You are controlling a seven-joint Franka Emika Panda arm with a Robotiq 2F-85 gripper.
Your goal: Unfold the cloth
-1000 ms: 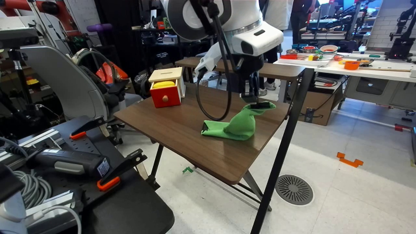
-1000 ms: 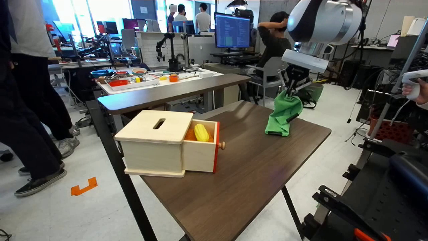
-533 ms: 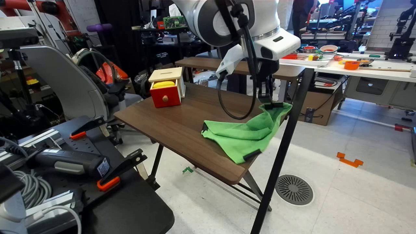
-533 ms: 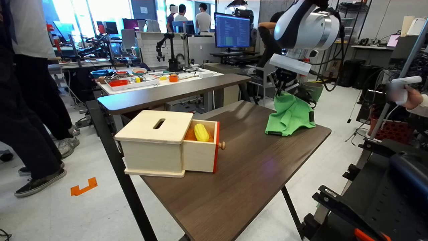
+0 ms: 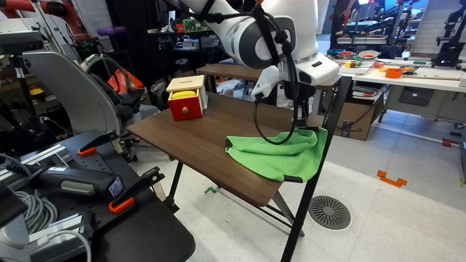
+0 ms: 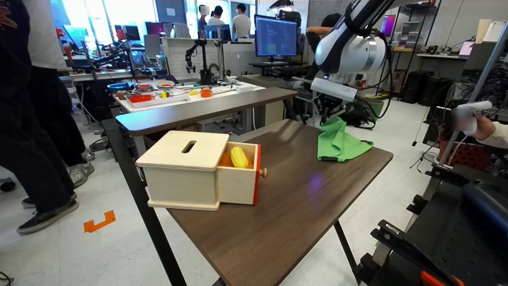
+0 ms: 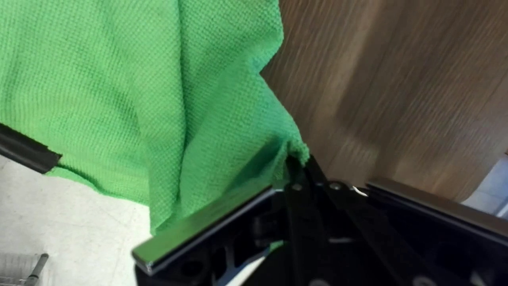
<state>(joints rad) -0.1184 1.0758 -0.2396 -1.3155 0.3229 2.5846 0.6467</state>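
A green cloth with black patches at its corners lies partly spread on the brown table in both exterior views (image 5: 273, 162) (image 6: 343, 147). One side of it reaches past the table edge, and a soft fold runs below the gripper. My gripper (image 5: 302, 125) is shut on one corner of the cloth and holds it just above the table; it also shows in the other exterior picture (image 6: 323, 121). In the wrist view the fingertips (image 7: 302, 161) pinch the cloth's edge (image 7: 119, 87), and a black corner patch (image 7: 29, 149) hangs over the floor. The pinched part is hidden between the fingers.
The brown table (image 5: 204, 133) carries a wooden box (image 6: 178, 182) with its red-fronted drawer (image 5: 185, 107) pulled out and a yellow item (image 6: 239, 157) inside. A black table leg (image 5: 316, 174) rises beside the cloth. A raised shelf (image 6: 206, 109) runs along the table's back.
The gripper has moved across toward the table's edge and lowered, with the cloth corner in it. The cloth has opened from a narrow folded strip into a wider sheet past the edge.
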